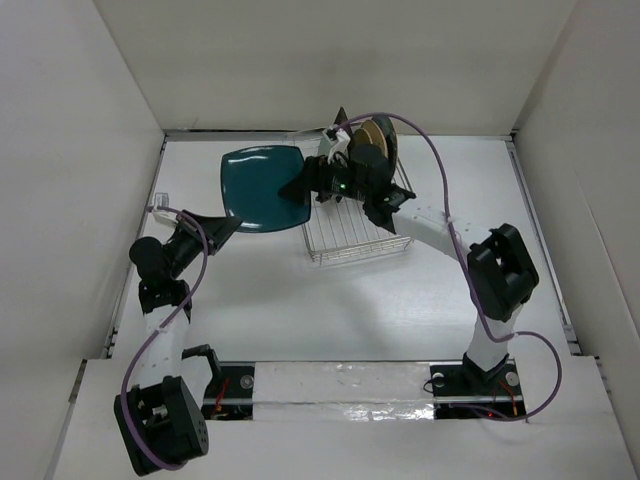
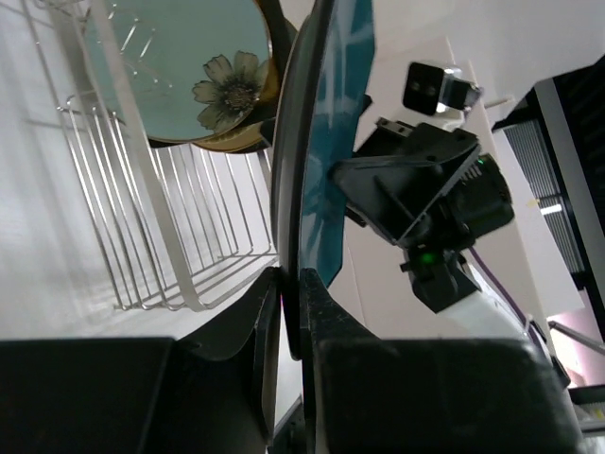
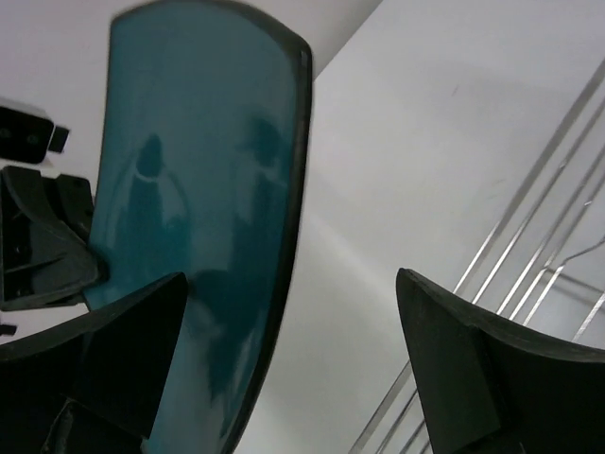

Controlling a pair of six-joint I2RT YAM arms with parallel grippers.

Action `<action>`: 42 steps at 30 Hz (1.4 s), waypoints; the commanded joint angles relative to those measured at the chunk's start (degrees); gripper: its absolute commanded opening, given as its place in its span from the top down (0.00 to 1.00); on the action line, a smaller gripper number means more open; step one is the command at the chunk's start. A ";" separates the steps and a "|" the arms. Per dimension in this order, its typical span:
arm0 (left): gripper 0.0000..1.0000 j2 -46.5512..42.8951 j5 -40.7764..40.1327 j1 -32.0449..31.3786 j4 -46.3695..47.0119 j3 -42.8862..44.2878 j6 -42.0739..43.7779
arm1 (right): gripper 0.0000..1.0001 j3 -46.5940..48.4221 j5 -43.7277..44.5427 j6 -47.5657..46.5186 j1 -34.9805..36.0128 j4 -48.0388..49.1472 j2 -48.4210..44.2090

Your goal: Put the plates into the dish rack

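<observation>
Plainly, the teal square plate (image 1: 262, 185) is glossy deep teal with rounded corners and a darker rim. It sits at upper centre of the top view, just left of the dish rack (image 1: 352, 240). The left gripper (image 1: 228, 225) is clamped on its lower-left corner. The right gripper (image 1: 295, 190) gapes wide around the plate's opposite edge. At the rack's far end stand round plates (image 1: 372, 140), one with a flower motif.

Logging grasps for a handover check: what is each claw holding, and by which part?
The left claw pinches the teal square plate by its rim; the right claw is open at the opposite edge, holding nothing.
</observation>
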 commanded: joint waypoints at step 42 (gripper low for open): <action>0.29 -18.97 -27.56 -21.62 -41.87 15.94 47.91 | 1.00 38.06 21.54 -16.04 -11.62 -38.60 2.40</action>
